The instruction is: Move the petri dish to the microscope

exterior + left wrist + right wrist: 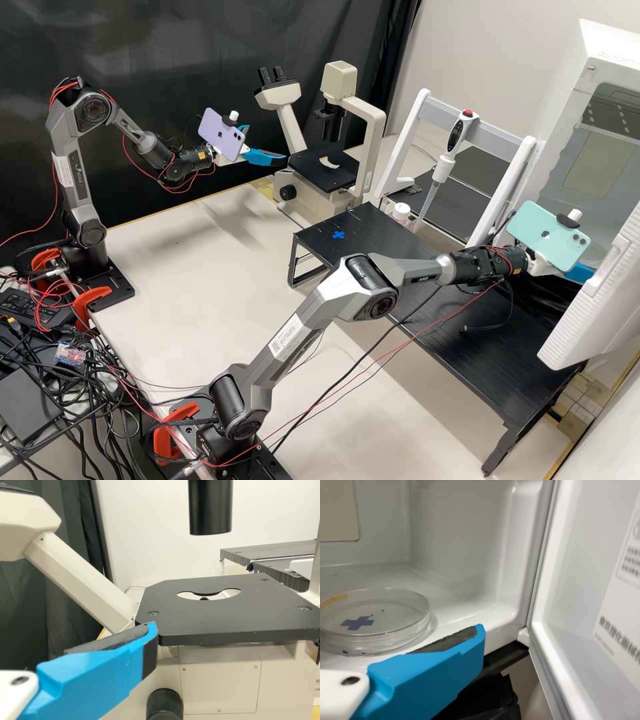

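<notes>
Right white gripper with blue fingers (585, 272) released, at open white cabinet (455, 545); clear round petri dish with blue cross (385, 616) on cabinet floor, near it. Left white gripper with blue fingers (268, 143) also released, near black flat stage (240, 617) of cream microscope (291, 127).
</notes>
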{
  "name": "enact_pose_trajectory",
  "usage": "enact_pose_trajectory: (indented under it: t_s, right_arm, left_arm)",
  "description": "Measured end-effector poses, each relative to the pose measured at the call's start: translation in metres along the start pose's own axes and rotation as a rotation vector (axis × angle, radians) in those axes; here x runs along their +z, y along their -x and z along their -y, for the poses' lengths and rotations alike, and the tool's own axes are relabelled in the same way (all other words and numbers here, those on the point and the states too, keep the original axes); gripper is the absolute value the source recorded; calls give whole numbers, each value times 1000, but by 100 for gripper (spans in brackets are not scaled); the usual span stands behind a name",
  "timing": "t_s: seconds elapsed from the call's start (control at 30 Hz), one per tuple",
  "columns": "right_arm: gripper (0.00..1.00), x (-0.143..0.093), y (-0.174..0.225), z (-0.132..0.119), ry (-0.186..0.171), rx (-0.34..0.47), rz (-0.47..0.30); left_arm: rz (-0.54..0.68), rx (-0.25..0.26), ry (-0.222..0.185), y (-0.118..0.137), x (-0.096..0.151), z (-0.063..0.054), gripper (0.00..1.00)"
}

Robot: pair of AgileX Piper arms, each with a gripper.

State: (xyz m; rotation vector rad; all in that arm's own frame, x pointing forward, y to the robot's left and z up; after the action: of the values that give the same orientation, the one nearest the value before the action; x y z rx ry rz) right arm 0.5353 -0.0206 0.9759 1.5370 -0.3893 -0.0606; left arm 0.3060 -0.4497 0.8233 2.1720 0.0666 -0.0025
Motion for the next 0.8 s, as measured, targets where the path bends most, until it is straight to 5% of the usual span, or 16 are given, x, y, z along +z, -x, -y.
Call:
enact_pose_trajectory:
  t_s: [0.2, 0.23, 0.4, 0.43, 0.8]
  right_arm:
    - [100, 2, -2, 3, -13, -12, 10]
    - [0, 2, -2, 2, -9, -11, 10]
    - [0, 0, -3, 0, 16, -6, 7]
    - [100, 0, -2, 0, 21, -6, 7]
    - [100, 1, -7, 0, 36, 4, 23]
  left_arm:
    - [0, 0, 0, 0, 0, 0, 100]
    - [0, 0, 0, 0, 0, 0, 100]
    - [0, 0, 0, 0, 0, 0, 100]
    - [0, 0, 0, 0, 0, 0, 100]
    - [0, 0, 0, 0, 0, 0, 100]
